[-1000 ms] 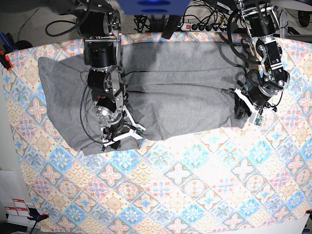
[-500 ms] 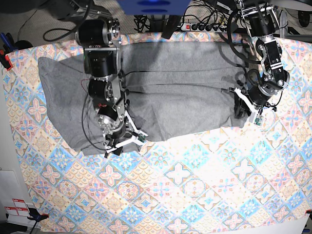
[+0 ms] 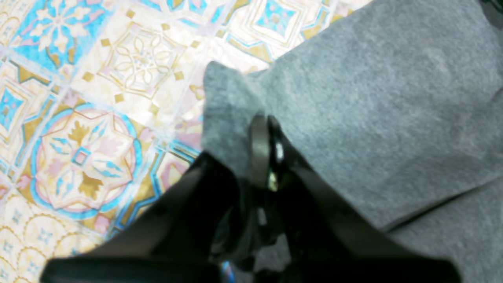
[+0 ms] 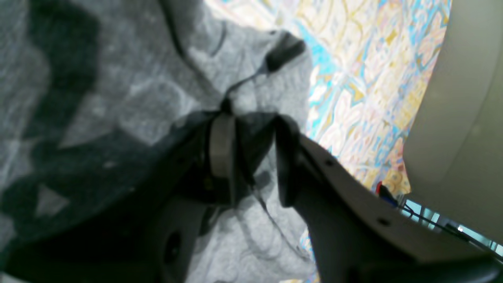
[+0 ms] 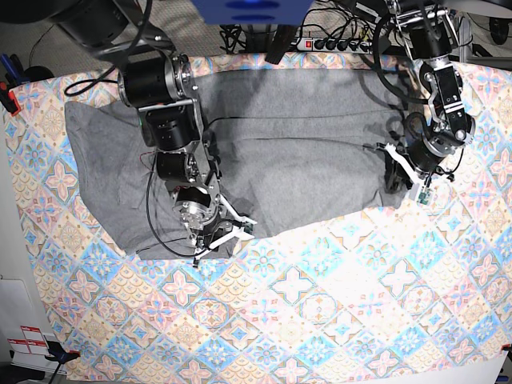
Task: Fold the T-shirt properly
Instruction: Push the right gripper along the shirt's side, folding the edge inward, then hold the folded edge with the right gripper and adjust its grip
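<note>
Jaws of the left gripper [image 3: 262, 135] clench a T-shirt [image 5: 304, 152] corner; the right gripper [image 4: 251, 137] straddles bunched hem, grip unclear, above the tablecloth [image 5: 320, 320].

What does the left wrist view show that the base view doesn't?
Only the left wrist view: the left gripper pinching a raised corner of the T-shirt, jaws shut on the fabric. Only the base view: the whole shirt spread across the tablecloth, and the right gripper at its near edge. Both: grey fabric meeting patterned cloth.
</note>
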### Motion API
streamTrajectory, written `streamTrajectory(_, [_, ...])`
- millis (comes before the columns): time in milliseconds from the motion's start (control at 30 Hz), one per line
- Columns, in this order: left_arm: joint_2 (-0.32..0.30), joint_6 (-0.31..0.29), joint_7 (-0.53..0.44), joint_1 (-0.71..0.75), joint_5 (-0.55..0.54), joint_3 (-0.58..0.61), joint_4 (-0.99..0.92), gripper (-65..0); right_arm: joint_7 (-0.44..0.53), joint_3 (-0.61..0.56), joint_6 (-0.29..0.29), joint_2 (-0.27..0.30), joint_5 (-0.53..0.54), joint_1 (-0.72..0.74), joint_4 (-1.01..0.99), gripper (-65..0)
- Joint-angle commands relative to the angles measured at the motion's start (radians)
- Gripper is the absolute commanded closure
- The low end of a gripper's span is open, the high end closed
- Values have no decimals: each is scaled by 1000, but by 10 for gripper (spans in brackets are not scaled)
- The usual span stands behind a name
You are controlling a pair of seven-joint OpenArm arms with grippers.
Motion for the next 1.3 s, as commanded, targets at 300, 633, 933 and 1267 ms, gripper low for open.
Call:
streamTrajectory(300, [6,-2,-23,-11,-13,-4,14,0,-42,12,22,10,12,-9,56,-46])
streamTrajectory(633, [6,-2,-26,-14,-12,-4,14,0,-67,99,14,10,14,-71,335,-46])
streamTrajectory(933, [6,-2,-25,-17,-12,-4,15,0,-59,116,14,10,12,-187,490,-46])
streamTrajectory(1267, [6,-2,-25,-17,-12,-4,15,0,-58,79,14,-20,15,-161,479,-147])
